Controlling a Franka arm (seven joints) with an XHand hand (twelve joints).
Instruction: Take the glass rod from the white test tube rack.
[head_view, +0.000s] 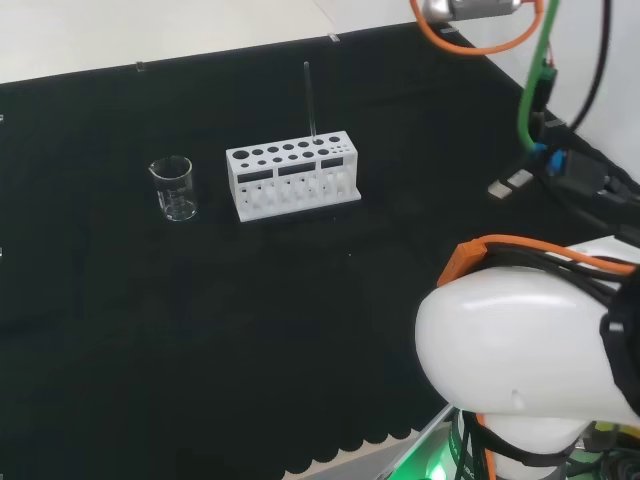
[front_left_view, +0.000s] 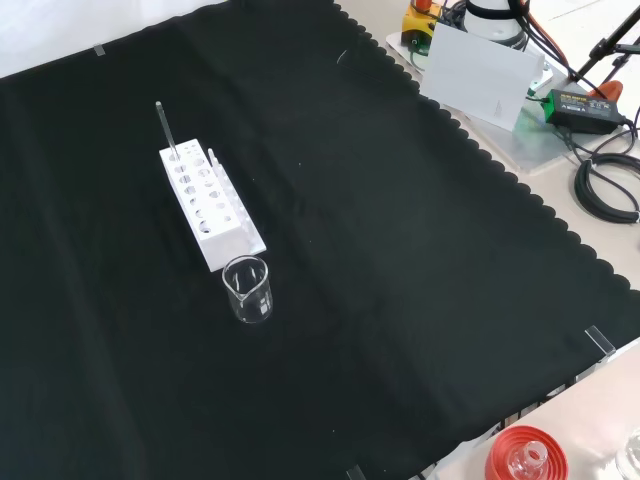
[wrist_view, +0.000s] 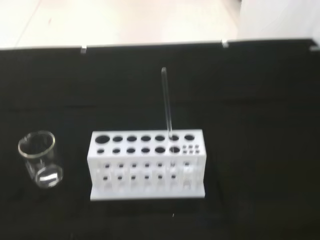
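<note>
Robot hand state: cannot tell. Glass rod (head_view: 309, 98) upright in white test tube rack (head_view: 292, 177); beaker (head_view: 173, 187) beside rack.

No readable text or labels anywhere except on the black power adapter.

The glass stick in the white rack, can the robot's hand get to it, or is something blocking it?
Probably yes. The glass rod stands upright in the white rack, rising well above it with open space around its top. The only nearby thing, a small beaker, stands apart at the rack's other end.
</note>
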